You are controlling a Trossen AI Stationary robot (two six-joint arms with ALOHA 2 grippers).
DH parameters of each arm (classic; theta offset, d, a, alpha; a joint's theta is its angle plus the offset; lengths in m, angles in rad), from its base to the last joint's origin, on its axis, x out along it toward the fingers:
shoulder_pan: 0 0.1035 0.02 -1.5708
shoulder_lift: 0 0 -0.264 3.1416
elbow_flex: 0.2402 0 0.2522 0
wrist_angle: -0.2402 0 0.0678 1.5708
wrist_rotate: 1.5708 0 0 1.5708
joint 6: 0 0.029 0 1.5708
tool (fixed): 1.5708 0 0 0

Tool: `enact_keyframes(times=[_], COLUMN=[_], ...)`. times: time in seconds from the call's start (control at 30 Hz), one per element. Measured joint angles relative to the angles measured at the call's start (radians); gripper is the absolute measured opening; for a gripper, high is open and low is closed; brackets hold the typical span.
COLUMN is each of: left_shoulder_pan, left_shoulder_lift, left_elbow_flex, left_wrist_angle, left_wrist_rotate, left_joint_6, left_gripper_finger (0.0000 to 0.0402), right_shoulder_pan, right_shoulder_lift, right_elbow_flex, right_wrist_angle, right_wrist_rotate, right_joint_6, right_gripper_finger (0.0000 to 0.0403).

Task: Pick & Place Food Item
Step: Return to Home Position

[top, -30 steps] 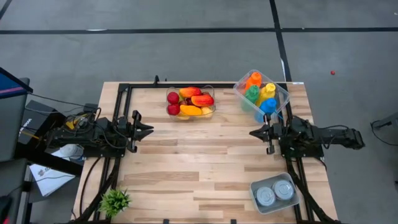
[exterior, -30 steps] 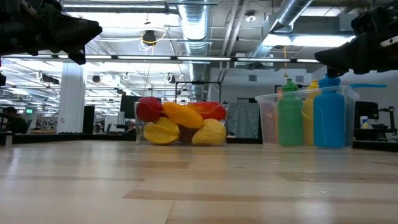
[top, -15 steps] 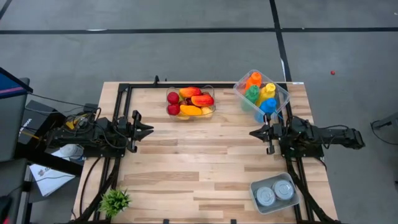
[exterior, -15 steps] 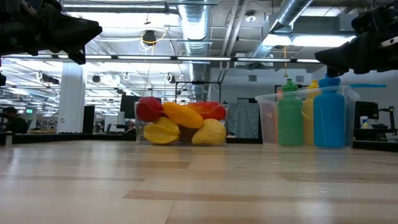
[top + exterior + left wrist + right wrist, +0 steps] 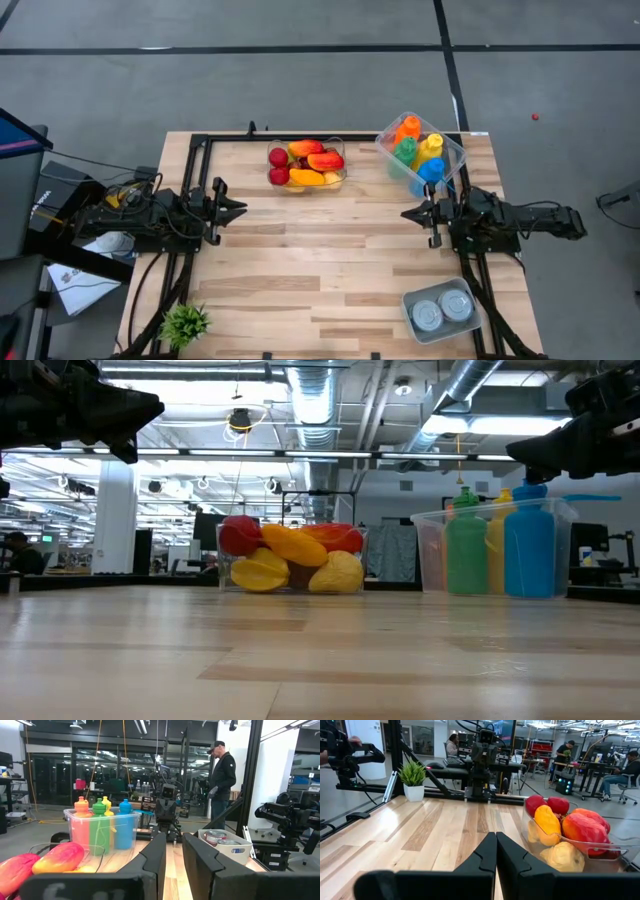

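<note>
Seen from above, the clear bin [image 5: 342, 148] of fruit [image 5: 307, 165] stands at the middle of the tabletop's [image 5: 330, 270] far edge. A second bin holding coloured bottles [image 5: 420, 150] sits in the far right corner, a tub of cans [image 5: 440, 310] in the near right corner and a small plant [image 5: 185, 322] in the near left corner. The level view shows neither the cans nor the plant. It does show the fruit piled to the bin's rim, yellow pieces below and red ones on top.

The left tool [image 5: 238, 208] hangs over the left edge and the right tool [image 5: 408, 213] over the right edge, pointing at each other. The fruit bin lies between them but farther back, well apart from both.

The wrist views show the fingers. The left tool's are a narrow gap apart and hold nothing, and the right tool's meet at the tips, also empty. The left wrist view shows a person [image 5: 222, 772] in dark clothes standing beyond the tabletop.
</note>
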Motion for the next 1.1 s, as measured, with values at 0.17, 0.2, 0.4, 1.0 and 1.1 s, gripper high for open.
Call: enact_keyframes(times=[0.17,0.2,0.4,1.0,1.1], left_shoulder_pan=[0.0,0.0,0.0,0.0,0.0], left_shoulder_lift=[0.0,0.0,0.0,0.0,0.0], left_elbow_flex=[0.0,0.0,0.0,0.0,0.0], left_wrist_angle=[0.0,-0.001,-0.16,-0.172,-0.17], left_wrist_rotate=[0.0,0.0,0.0,0.009,0.009], left_joint_6=[0.0,-0.005,-0.023,-0.022,-0.023], left_gripper_finger=[0.0053,0.0053,0.0053,0.0053,0.0053], right_shoulder_pan=[0.0,0.0,0.0,0.0,0.0], right_shoulder_lift=[0.0,0.0,0.0,0.0,0.0], right_elbow_flex=[0.0,0.0,0.0,0.0,0.0], right_wrist_angle=[0.0,0.0,0.0,0.0,0.0], right_wrist_rotate=[0.0,0.0,0.0,0.0,0.0], right_joint_6=[0.0,0.0,0.0,0.0,0.0], right_gripper_finger=[0.0,0.0,0.0,0.0,0.0])
